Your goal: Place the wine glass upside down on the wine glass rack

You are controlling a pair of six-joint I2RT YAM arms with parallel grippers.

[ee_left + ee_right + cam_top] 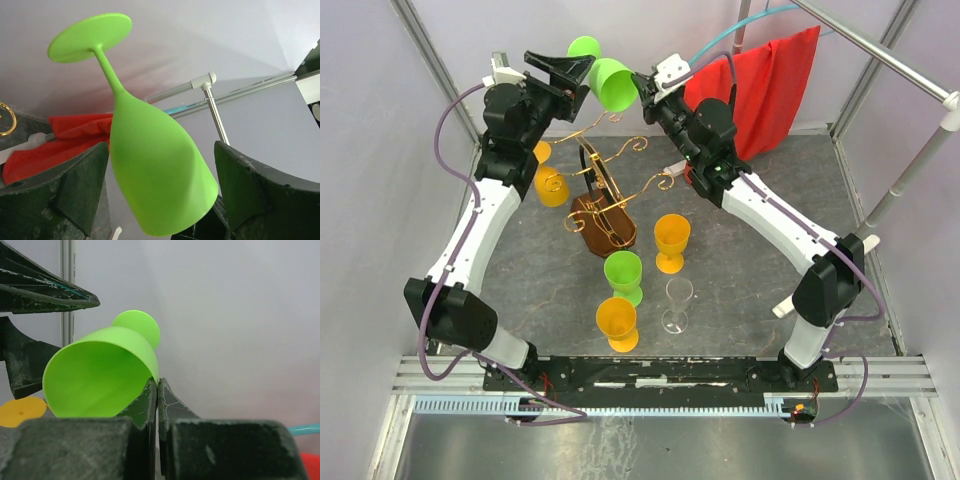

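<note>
A green wine glass [608, 80] is held high above the back of the table, lying about sideways with its foot [583, 47] pointing back. My right gripper [158, 383] is shut on the rim of the glass [100, 370]; in the top view this gripper [642, 98] is at the glass's open end. My left gripper [162, 150] is open, one finger on each side of the bowl [155, 170] with a gap on both sides. The wine glass rack [603, 218], with its brown wooden base and gold wire arms, stands below on the table.
An orange glass [551, 186] is at the rack's left arm. Two orange glasses [671, 240] [617, 322], a green one [623, 275] and a clear one [677, 303] stand in front of the rack. A red cloth [765, 85] hangs at the back right.
</note>
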